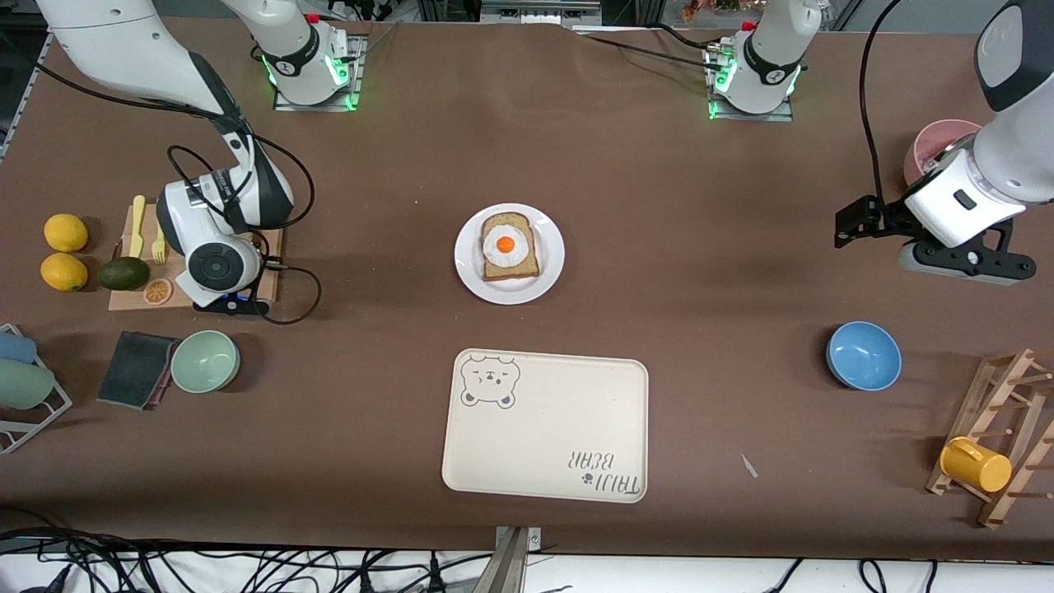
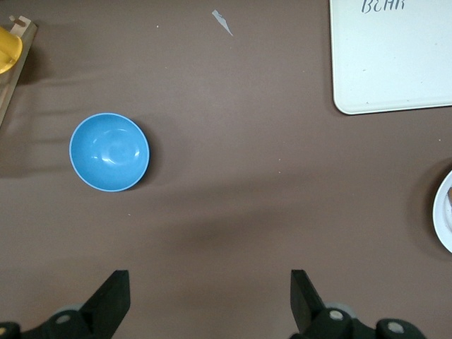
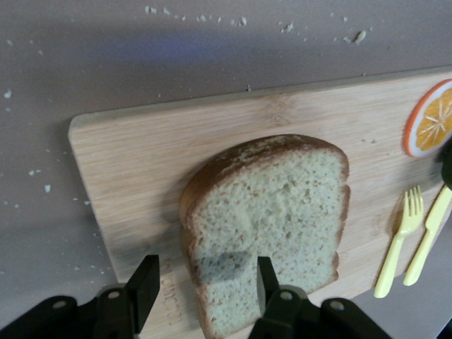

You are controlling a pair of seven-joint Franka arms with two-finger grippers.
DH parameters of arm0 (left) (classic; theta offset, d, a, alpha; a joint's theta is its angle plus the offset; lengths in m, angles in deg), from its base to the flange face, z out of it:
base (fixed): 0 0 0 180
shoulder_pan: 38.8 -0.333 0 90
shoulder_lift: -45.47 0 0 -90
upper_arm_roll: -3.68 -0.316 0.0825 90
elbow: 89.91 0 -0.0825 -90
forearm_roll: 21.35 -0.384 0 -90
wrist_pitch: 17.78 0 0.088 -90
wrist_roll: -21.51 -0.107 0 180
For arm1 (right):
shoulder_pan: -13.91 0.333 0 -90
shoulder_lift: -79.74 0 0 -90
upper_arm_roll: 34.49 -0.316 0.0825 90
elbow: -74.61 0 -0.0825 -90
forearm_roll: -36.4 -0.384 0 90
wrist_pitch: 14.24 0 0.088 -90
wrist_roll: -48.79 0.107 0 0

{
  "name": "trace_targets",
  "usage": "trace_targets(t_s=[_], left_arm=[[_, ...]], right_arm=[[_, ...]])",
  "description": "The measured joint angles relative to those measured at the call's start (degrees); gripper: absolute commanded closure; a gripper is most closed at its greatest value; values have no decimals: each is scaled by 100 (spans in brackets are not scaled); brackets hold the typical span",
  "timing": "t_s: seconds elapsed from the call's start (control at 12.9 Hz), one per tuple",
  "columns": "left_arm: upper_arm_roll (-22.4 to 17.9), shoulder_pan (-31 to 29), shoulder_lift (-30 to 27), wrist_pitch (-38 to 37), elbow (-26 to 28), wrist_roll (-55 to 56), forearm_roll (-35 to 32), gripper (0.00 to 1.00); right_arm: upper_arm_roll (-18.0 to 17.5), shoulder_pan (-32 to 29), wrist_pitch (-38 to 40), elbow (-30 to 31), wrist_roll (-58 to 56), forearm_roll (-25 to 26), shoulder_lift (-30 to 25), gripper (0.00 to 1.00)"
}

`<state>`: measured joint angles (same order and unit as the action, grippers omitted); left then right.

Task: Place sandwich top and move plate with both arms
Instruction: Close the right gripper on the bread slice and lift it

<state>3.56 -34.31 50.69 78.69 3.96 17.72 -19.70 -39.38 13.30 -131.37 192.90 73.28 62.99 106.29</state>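
Note:
The sandwich top, a plain speckled bread slice, lies on a wooden cutting board; the right arm's wrist hides it in the front view. My right gripper is open just above it, with one finger over the board beside the crust and the other over the slice. In the front view the right gripper sits low over the board. The white plate at the table's middle holds a bread slice with a fried egg. My left gripper is open and empty, in the air at the left arm's end of the table.
A cream bear-printed tray lies nearer the camera than the plate. A blue bowl, a pink bowl and a wooden rack with a yellow cup are at the left arm's end. A green bowl, lemons and an avocado are around the board.

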Motion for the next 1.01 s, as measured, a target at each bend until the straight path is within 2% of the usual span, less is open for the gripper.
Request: trace_targets(t_s=[0.16, 0.23, 0.7, 0.85, 1.01], left_arm=[[0, 20, 3, 0, 0, 0, 0, 0], [0, 22, 5, 0, 0, 0, 0, 0], [0, 29, 13, 0, 0, 0, 0, 0], [0, 45, 34, 0, 0, 0, 0, 0], [0, 53, 53, 0, 0, 0, 0, 0]], right_arm=[[1, -11, -11, 0, 0, 0, 12, 93], [0, -13, -16, 0, 0, 0, 18, 100], [-28, -14, 134, -129, 14, -6, -5, 100], [-271, -21, 959, -609, 12, -156, -60, 100], [-694, 11, 1878, -1293, 15, -584, -126, 100]])
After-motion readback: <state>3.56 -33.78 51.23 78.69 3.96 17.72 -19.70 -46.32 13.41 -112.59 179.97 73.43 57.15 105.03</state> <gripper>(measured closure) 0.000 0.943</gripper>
